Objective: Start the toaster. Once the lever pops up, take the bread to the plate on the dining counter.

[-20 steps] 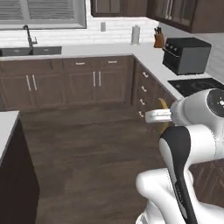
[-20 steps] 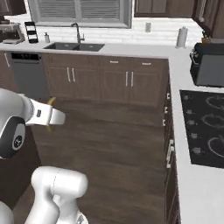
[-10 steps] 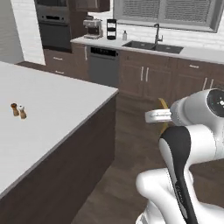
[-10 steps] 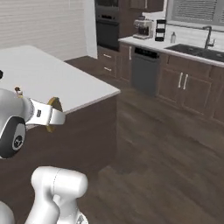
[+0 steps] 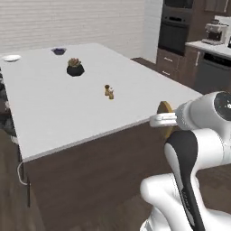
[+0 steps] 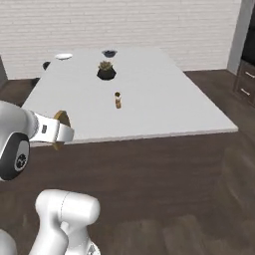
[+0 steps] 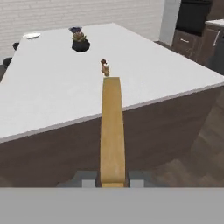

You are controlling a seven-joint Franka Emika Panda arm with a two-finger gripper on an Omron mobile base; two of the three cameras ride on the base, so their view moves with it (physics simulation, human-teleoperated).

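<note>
My gripper (image 7: 112,178) is shut on the bread (image 7: 112,131), a tan slice held edge-on that reaches forward in the hand view. From the base views the bread (image 5: 165,118) (image 6: 61,127) shows at the hand, near the front edge of the dining counter (image 5: 54,113) (image 6: 149,99) (image 7: 52,96). The white plate (image 5: 11,57) (image 6: 63,56) (image 7: 31,35) lies at the counter's far corner, far from the gripper. The toaster is out of view.
On the counter stand a small dark bowl (image 5: 58,51) (image 6: 109,52), a potted plant in a black pot (image 5: 75,67) (image 6: 106,71) (image 7: 80,42), and a pair of small brown shakers (image 5: 108,91) (image 6: 117,99) (image 7: 104,67). Dark ovens and cabinets (image 5: 178,31) stand to the right.
The base has turned, so the whole scene has swung from the sink wall to the dining counter. The arm still holds the bread in the same pose.
</note>
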